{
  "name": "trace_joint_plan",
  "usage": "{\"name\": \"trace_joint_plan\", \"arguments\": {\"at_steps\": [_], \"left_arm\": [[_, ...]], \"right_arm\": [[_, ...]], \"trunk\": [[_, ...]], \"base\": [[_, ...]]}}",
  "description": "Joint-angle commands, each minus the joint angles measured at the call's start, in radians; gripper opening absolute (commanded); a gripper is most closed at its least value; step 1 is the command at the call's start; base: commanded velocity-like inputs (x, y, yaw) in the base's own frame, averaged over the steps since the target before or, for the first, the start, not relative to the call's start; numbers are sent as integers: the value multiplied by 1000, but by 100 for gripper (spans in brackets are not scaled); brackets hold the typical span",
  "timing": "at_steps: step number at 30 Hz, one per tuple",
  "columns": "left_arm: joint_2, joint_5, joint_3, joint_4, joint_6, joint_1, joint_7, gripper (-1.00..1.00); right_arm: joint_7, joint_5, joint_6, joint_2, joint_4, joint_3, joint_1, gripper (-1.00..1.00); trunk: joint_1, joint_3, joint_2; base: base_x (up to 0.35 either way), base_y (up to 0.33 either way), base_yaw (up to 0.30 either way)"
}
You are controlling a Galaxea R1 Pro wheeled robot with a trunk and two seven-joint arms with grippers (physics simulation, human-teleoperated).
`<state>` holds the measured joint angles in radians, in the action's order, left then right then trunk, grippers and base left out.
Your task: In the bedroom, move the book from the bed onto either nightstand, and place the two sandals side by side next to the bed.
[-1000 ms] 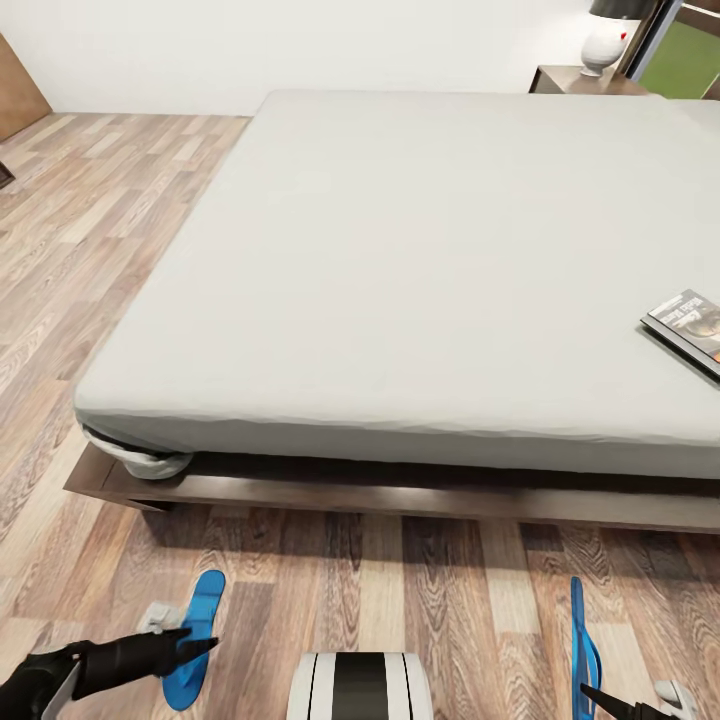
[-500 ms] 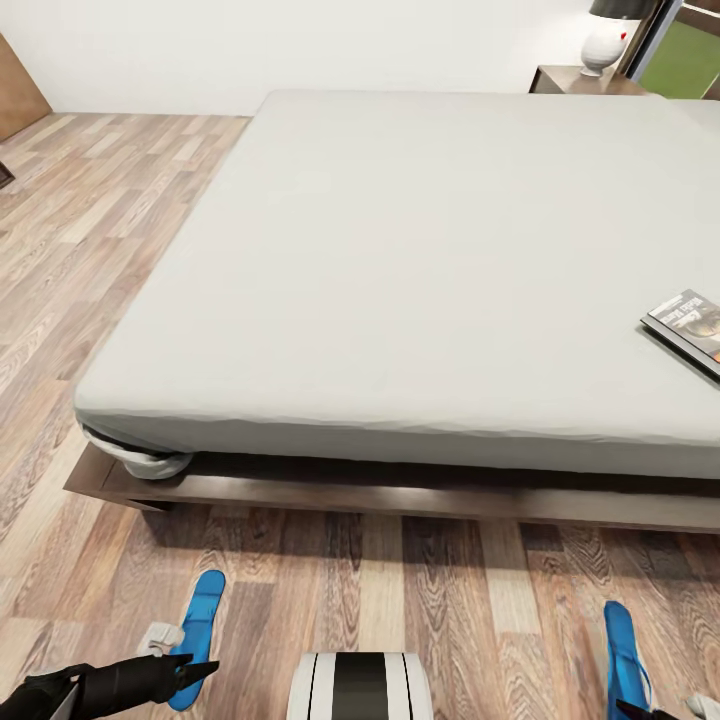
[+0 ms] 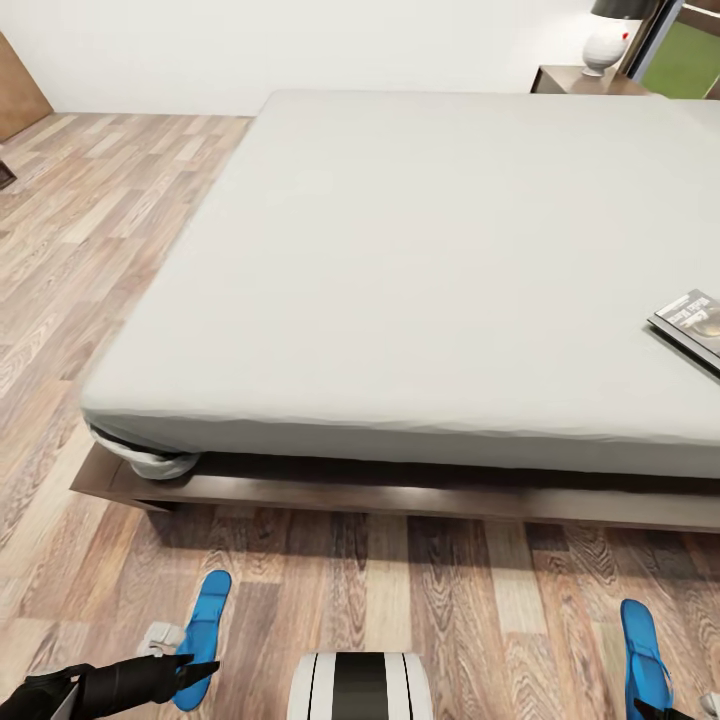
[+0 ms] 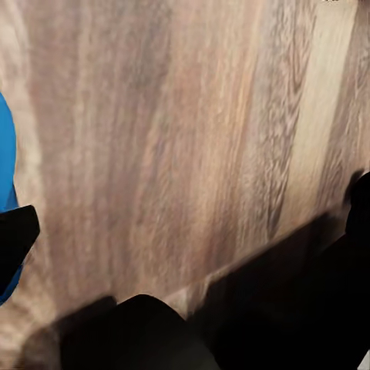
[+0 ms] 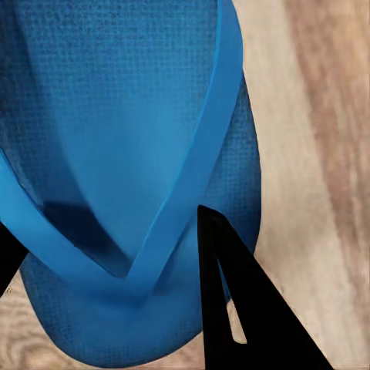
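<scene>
In your head view, the book (image 3: 692, 328) runs off the right edge of the frame, its cover lettering too small to read. The right sandal (image 3: 644, 668) is cut at the bottom edge, and the left gripper (image 3: 196, 668) hides part of the left sandal (image 3: 205, 632). The lamp (image 3: 611, 32) is cropped at the top.

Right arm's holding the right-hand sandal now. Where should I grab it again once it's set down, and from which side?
Probably the raised V-shaped strap of the right sandal. Once it lies flat, sole down, on the wood floor, the sole edge offers little purchase. Come from above, one finger of the right gripper either side of the strap.
</scene>
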<state>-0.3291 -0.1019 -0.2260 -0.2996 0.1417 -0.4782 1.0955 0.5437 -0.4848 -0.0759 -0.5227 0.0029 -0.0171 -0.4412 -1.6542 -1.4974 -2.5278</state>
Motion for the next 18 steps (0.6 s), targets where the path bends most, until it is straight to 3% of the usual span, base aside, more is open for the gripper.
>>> {"name": "trace_joint_plan", "arguments": {"at_steps": [1, 18], "left_arm": [[1, -10, -9, -1, 9, 0, 6, 100], [1, -10, -9, -1, 9, 0, 5, 100]], "right_arm": [[5, 0, -3, 0, 2, -1, -1, -100], [4, 0, -4, 0, 2, -1, -1, -100]], "trunk": [[0, -1, 0], [0, -1, 0]], "base": [[0, 219, 0], [0, 298, 0]]}}
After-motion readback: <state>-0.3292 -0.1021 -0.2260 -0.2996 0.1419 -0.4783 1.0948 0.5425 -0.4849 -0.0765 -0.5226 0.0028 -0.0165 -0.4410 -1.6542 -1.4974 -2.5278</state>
